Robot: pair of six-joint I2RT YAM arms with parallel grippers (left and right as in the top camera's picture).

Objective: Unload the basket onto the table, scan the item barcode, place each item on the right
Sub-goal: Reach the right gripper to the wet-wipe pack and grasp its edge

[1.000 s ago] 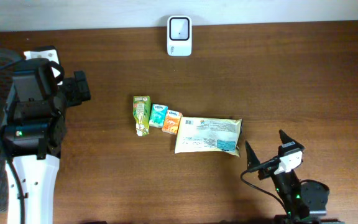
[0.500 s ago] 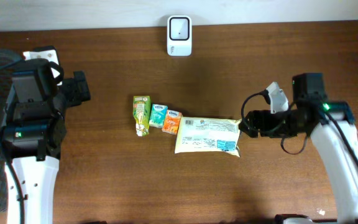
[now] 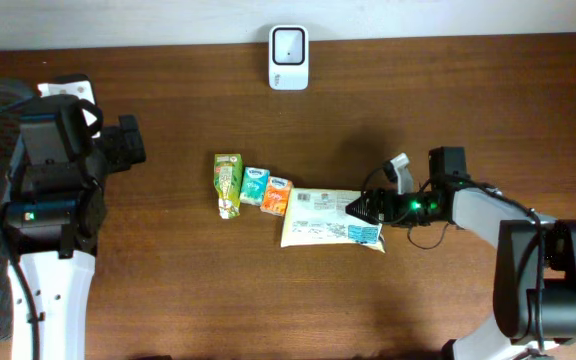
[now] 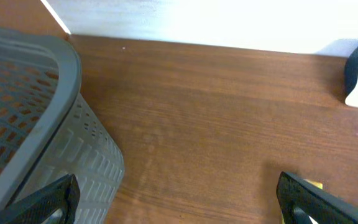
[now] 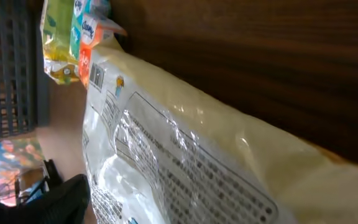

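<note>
Overhead, cream printed pouch [image 3: 318, 215], right pincer [image 3: 364, 208] spread at its end, left pincer [image 4: 176, 194] released

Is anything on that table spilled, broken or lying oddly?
Nothing stands out. The green pouch, blue pack, orange pack and big yellow bag lie in a neat row, nothing spilled. The bag's wrapper is crinkled but looks whole. The white scanner sits squarely at the far edge.

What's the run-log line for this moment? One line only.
left gripper: open, empty, beside basket | right gripper: at end of pouch, grip unclear | scanner: nothing at it yet
</note>
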